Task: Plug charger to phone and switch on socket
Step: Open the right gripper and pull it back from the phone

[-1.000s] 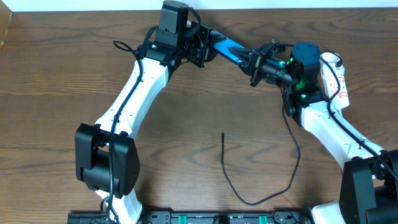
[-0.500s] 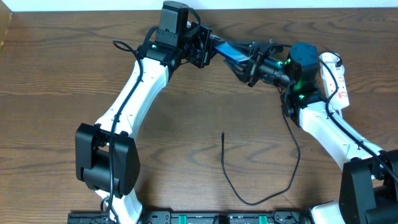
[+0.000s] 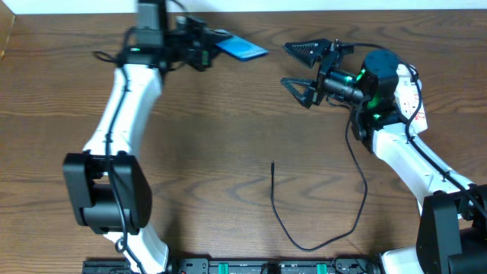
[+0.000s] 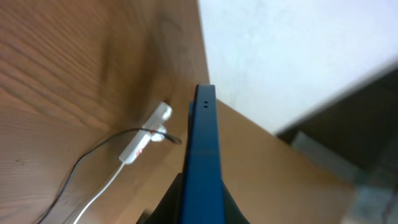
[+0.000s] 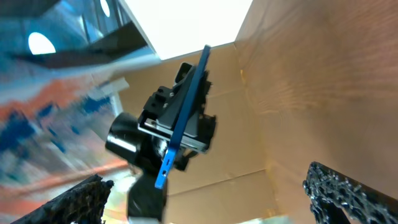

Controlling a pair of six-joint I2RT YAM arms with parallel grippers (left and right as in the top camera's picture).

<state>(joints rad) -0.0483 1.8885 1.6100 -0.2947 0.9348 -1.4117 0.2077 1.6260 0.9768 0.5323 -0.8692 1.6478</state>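
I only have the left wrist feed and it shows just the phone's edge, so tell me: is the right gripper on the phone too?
Observer: No. The right gripper is wide open and apart from the phone. Only the left gripper holds it, by one end.
Operator: Where's the charger's plug end?
Observer: The charger lies loose on the table between the arms. Its plug tip points toward the far edge and nothing touches it.
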